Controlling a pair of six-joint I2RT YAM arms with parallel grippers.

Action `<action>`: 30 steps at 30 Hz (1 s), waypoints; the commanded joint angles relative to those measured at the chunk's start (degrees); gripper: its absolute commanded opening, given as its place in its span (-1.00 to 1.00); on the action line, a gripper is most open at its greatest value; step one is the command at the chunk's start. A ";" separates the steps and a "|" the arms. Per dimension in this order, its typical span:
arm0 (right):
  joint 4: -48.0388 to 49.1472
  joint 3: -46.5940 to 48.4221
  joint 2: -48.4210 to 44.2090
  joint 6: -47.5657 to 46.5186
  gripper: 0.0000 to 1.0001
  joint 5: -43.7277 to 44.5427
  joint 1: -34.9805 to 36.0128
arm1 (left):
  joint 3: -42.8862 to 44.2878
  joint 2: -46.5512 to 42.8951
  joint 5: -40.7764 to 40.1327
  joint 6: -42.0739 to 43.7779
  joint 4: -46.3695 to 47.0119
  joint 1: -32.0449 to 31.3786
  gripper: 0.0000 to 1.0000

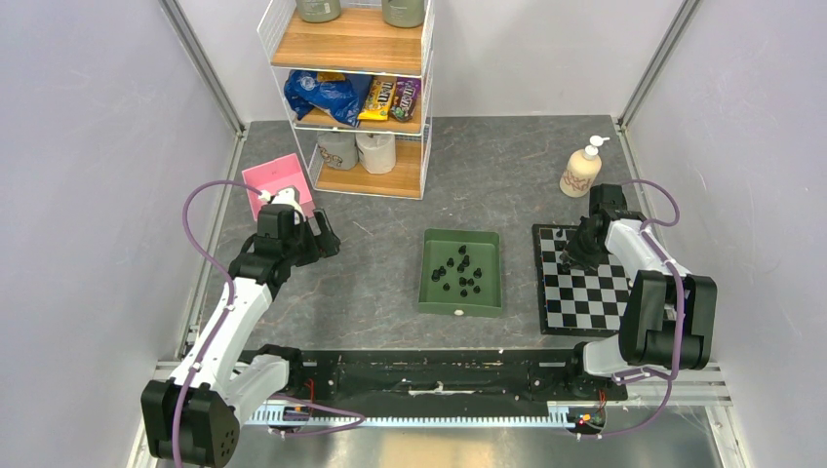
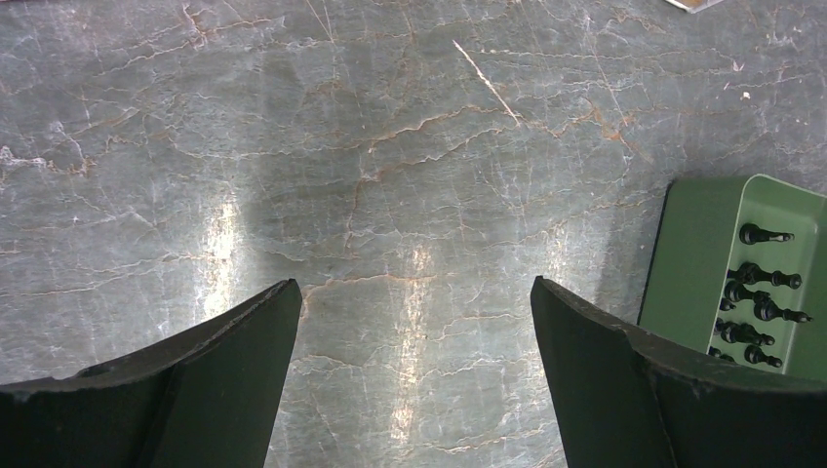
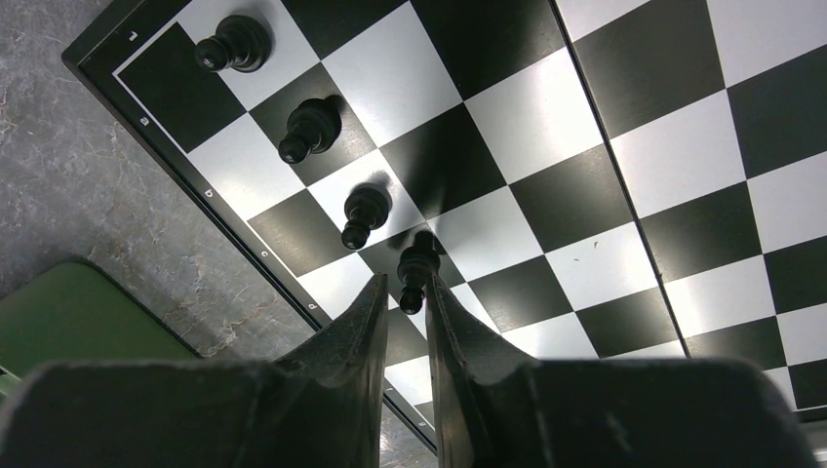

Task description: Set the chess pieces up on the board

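Observation:
The board (image 1: 585,292) lies at the right; in the right wrist view its squares (image 3: 624,156) fill the frame. Three black chess pieces (image 3: 309,129) stand in a row along its left edge. A fourth black piece (image 3: 417,265) stands on the board between the tips of my right gripper (image 3: 407,285) (image 1: 582,255), whose jaws stand narrowly apart, with a thin gap at the left finger. Several black pieces (image 1: 460,273) lie in the green tray (image 1: 429,278), also in the left wrist view (image 2: 766,292). My left gripper (image 2: 414,288) (image 1: 327,239) hangs wide open and empty over bare table.
A cream soap pump bottle (image 1: 581,171) stands behind the board. A wire shelf unit (image 1: 356,97) with snacks and rolls stands at the back. A pink open bin lies by the left arm. The green tray's wall (image 2: 697,253) is right of my left gripper.

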 commanded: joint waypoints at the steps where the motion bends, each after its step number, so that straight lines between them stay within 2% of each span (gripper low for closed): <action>1: 0.25 1.45 -1.69 -0.90 -0.43 -0.60 -0.20 | 2.38 -0.06 1.00 -0.42 0.73 -0.03 0.90; 5: -2.00 3.21 -3.56 -1.36 -0.36 -0.33 -0.15 | 2.38 -0.19 0.97 -0.38 0.68 -0.03 0.90; 15: -9.09 8.88 -11.20 -1.84 0.04 -0.60 -0.12 | 2.07 -2.30 0.26 -0.19 0.68 -0.03 0.90; 19: -10.66 10.21 -13.88 -1.52 0.15 -5.35 1.00 | 2.02 -2.12 0.46 -0.23 0.34 -0.03 0.90; 25: -12.24 13.97 -14.00 0.18 0.24 -6.40 7.35 | 2.46 -1.27 0.64 -0.36 0.37 -0.03 0.90; 30: -11.16 17.74 -10.78 2.47 0.24 -4.44 18.03 | 2.31 -1.58 0.06 -0.24 -0.02 -0.03 0.89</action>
